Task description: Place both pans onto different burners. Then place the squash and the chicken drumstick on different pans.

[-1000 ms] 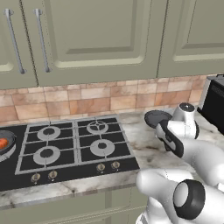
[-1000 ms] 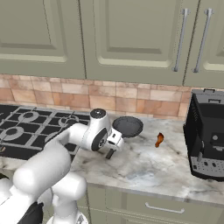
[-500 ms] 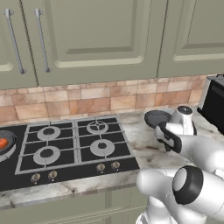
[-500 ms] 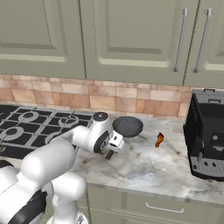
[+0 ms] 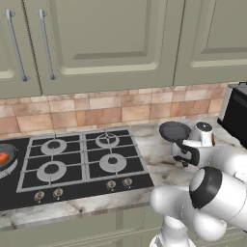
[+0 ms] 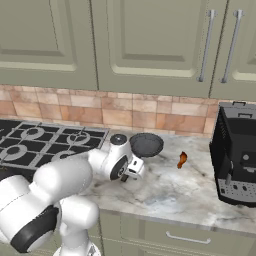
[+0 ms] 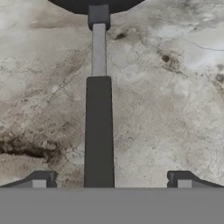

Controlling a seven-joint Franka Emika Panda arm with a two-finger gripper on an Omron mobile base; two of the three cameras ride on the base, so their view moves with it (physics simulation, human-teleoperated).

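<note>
Lowered a little closer to the pan point(image 6: 146, 144) on the marble tabletop point(image 6: 200, 192), right of the cooktop point(image 5: 72, 164). Jaws spread wide astride its handle point(image 7: 98, 131), nothing pinched yet; grasp looks imminent, burners point(image 5: 112, 162) unfilled.

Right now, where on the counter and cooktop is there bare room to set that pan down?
Four grated burners on the cooktop are bare. Free marble lies between the chicken drumstick and the coffee machine, and along the front edge. It is crowded where the open claw straddles the pan handle.
</note>
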